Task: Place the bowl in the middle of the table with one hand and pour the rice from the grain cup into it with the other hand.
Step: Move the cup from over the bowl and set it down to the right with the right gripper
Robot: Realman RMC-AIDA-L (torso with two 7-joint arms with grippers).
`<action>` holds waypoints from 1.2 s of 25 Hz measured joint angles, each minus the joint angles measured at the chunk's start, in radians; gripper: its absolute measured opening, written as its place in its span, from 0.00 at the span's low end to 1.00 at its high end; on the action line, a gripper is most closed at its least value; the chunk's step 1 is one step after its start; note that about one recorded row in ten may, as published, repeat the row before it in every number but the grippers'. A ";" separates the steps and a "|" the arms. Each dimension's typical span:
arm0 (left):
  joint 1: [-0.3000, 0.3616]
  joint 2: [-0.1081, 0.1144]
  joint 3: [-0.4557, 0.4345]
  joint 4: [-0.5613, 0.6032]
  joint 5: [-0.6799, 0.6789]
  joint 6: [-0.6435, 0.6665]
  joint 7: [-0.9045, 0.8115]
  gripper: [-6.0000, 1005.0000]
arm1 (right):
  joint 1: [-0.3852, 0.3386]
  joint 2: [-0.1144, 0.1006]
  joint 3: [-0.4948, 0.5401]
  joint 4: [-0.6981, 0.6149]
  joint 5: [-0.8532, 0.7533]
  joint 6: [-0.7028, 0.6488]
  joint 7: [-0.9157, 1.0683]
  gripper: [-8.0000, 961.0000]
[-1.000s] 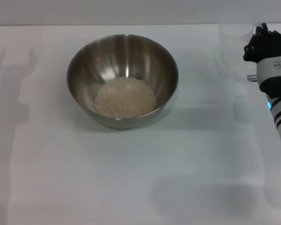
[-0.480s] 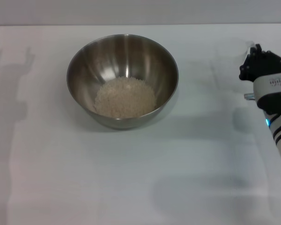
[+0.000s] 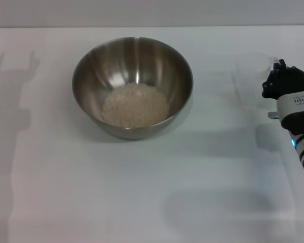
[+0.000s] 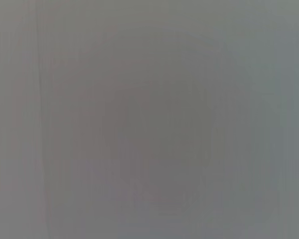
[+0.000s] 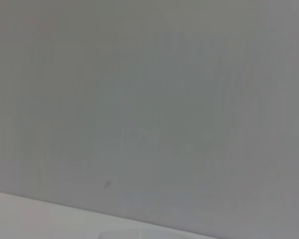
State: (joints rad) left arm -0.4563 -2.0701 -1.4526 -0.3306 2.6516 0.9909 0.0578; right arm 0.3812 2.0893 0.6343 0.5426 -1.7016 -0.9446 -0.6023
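The bowl (image 3: 133, 86) sits mid-table (image 3: 142, 202), rice (image 3: 135, 105) heaped inside. Well right of the bowl, the right gripper (image 3: 286, 81) is beside the clear grain cup (image 3: 253, 68); its grip can't be made out.

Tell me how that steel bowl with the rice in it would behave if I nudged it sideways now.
The bowl would probably slide rather than tip: it is wide and low, with the rice heaped at its bottom. Its rounded base on the smooth table suggests it may rock or spin a little. The grains would likely shift, but the high walls should hold them.
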 joint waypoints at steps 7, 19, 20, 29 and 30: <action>0.006 -0.002 0.007 -0.003 0.003 0.001 0.000 0.83 | -0.001 0.000 -0.001 -0.016 0.000 -0.002 0.001 0.02; 0.000 -0.002 0.005 0.001 -0.001 -0.025 -0.001 0.83 | 0.002 0.000 -0.001 -0.039 -0.004 0.004 0.001 0.02; -0.001 -0.002 0.002 -0.001 -0.001 -0.031 -0.001 0.83 | 0.002 0.000 -0.008 -0.042 -0.004 0.004 0.001 0.02; -0.005 -0.002 -0.008 -0.004 -0.005 -0.034 -0.039 0.83 | -0.007 -0.002 -0.056 -0.043 -0.007 0.005 0.001 0.03; -0.005 -0.002 -0.011 -0.004 -0.005 -0.034 -0.047 0.83 | -0.014 -0.001 -0.057 -0.043 -0.007 0.001 0.001 0.03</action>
State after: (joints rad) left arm -0.4612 -2.0724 -1.4633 -0.3345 2.6464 0.9564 0.0109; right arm 0.3674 2.0879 0.5777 0.4999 -1.7089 -0.9440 -0.6014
